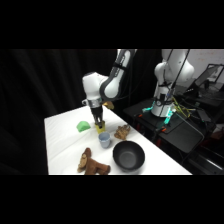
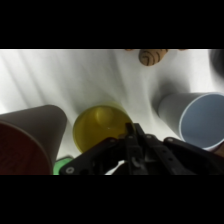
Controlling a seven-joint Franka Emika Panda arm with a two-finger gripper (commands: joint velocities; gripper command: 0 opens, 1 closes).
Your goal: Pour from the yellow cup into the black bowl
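Your claw [image 1: 100, 125] hangs straight down over the yellow cup [image 1: 100, 128], and its tip seems to be at the cup's rim, nearly shut and pinching it. In the wrist view the black linkage [image 2: 137, 155] covers the near edge of the yellow cup [image 2: 100, 127], whose open mouth faces the camera; contact is hidden there.

The yellow cup stands upright on the white table [image 1: 62, 145], toward its far side. Just in front of it stands the light blue-grey cup [image 1: 104, 140], near but apart as far as you can see; the wrist view shows the same cup [image 2: 200, 122] at the right. The black bowl [image 1: 128, 156] sits nearer the camera, at the table's front right, well apart from the yellow cup. A small green dome [image 1: 83, 126] lies beside the claw toward the far left. A brown plush toy [image 1: 91, 163] lies at the front edge, left of the bowl, and a smaller tan object [image 1: 122, 131] lies behind the bowl. In the wrist view a large reddish-brown cup [image 2: 27, 142] fills the lower left.

Dark curtains back the table. To the right your own arm's white base [image 1: 167, 82] stands among cables.

Your arm [image 1: 112, 80] reaches in from above, its wrist vertical.
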